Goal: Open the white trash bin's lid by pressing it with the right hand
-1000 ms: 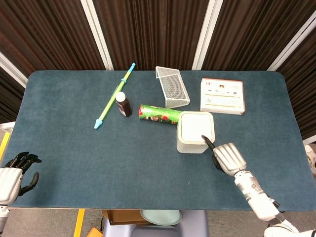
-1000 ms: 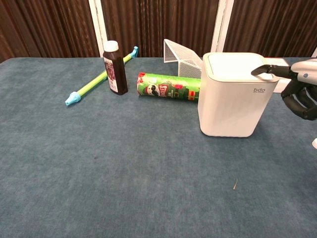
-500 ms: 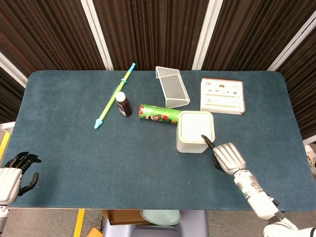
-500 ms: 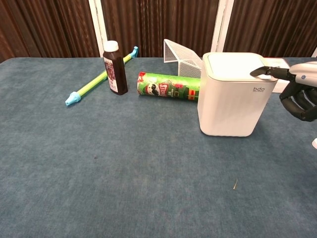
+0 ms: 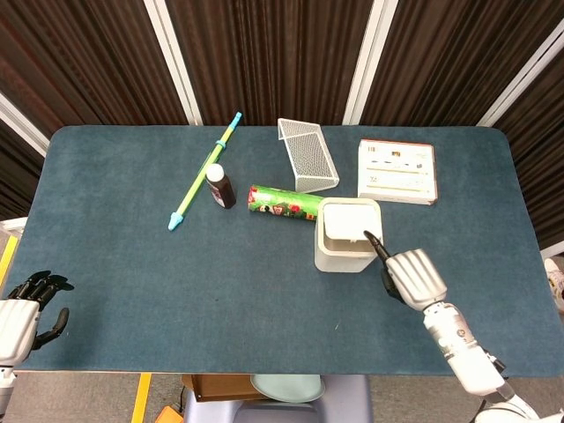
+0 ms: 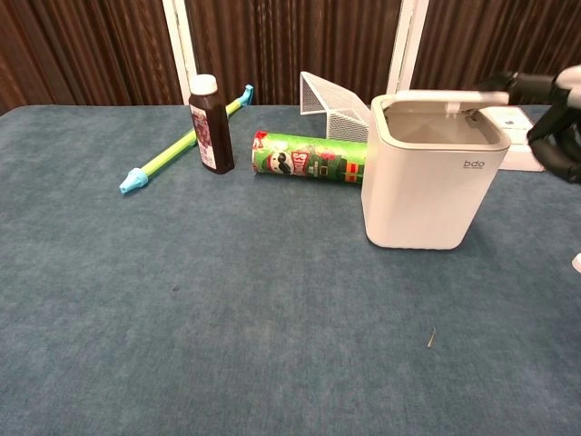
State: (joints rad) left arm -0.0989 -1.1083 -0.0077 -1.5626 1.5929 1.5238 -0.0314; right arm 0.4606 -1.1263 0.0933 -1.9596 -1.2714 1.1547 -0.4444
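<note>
The table (image 6: 182, 345) wears a matt, slightly fuzzy blue cloth. The trash bin (image 6: 427, 195) looks like smooth white plastic with a soft sheen. The basket (image 5: 308, 157) is fine white wire mesh. The can (image 6: 309, 157) has a glossy printed wrap, and the bottle (image 6: 210, 113) shines darkly.

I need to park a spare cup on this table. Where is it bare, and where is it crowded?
Bare: the near half of the table, in front of the bottle and white trash bin. Crowded: the far strip holding the chip can, mesh basket and box.
</note>
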